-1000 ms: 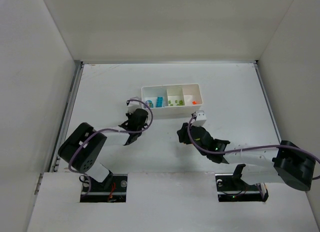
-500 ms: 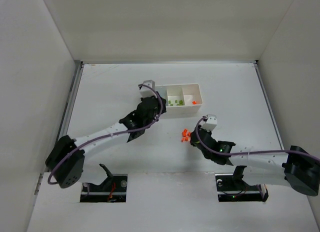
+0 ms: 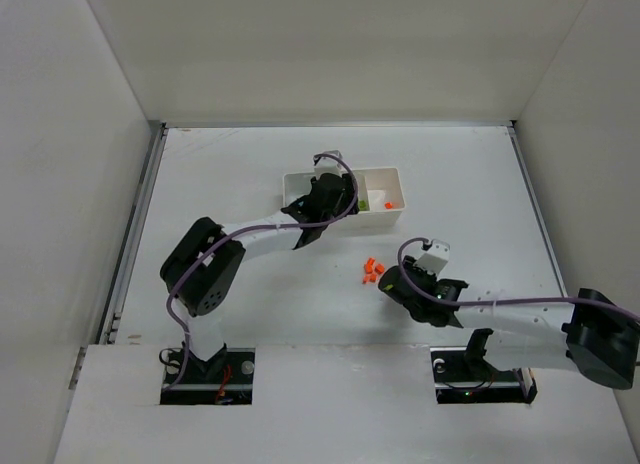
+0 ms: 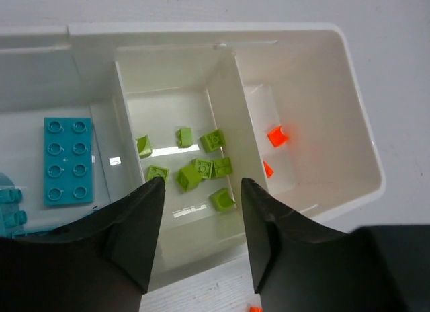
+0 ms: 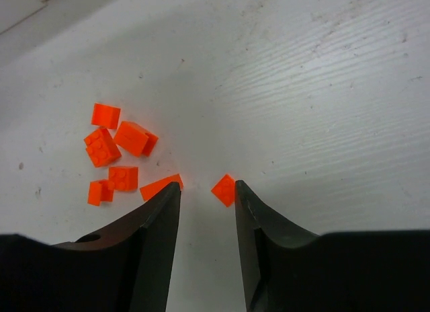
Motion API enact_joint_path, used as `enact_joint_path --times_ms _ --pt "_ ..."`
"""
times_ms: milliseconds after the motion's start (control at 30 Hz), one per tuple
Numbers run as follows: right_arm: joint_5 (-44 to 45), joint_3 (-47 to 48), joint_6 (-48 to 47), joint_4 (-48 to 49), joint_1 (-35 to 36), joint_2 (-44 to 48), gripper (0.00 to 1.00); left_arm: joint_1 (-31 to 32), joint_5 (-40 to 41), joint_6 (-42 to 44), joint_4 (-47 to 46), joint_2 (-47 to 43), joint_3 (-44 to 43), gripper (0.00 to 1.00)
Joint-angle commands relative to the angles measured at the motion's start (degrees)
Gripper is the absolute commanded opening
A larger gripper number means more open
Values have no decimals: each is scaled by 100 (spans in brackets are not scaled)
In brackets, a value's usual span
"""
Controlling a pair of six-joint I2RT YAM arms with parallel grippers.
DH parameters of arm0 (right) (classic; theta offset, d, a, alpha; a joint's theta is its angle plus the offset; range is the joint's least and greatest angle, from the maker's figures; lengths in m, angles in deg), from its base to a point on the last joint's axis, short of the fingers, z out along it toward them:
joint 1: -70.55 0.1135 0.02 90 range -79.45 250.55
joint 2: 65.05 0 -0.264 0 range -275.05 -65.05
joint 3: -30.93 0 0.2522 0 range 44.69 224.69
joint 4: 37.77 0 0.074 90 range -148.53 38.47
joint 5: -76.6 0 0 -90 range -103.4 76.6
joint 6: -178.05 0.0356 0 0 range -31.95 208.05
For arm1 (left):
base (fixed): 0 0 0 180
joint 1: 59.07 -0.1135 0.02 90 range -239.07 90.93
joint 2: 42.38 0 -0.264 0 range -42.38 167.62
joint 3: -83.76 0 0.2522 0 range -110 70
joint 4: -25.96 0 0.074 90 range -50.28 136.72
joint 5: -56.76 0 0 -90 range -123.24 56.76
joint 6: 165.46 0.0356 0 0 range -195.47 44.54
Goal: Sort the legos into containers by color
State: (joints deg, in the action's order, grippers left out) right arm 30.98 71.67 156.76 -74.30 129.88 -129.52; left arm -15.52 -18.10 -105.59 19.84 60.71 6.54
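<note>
Left jaws above tray (image 4: 355, 127) rim; orange legos (image 5: 131, 138) loose by right jaws.

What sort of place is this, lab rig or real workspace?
Most likely a lab test cell: plain white walls box in a white table, a left arm and right arm mount at its near edge, and the only props are a tray and small legos.
</note>
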Motion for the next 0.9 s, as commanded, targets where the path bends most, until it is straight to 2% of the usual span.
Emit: enact_joint_path --times_ms 0,133,267,367,467,667,867 --pt "115 360 556 -553 39 -153 45 96 -116 156 -288 -393 -89 48" --pt "18 501 600 -519 39 -461 47 219 -2 183 -691 -1114 771 48" --pt "79 545 565 -71 311 -506 48 369 77 130 -1044 -1870 1800 47" --pt "202 545 363 184 504 -514 52 509 182 121 -1106 -2336 2416 47" --pt "106 580 135 456 557 -899 56 597 261 165 -1115 -2801 2899 47" --pt "97 852 -225 554 374 -1393 55 851 314 42 -1203 -3260 3454 46" --pt "36 906 -797 913 -5 -1516 52 1370 420 -63 -1185 -3155 3727 46"
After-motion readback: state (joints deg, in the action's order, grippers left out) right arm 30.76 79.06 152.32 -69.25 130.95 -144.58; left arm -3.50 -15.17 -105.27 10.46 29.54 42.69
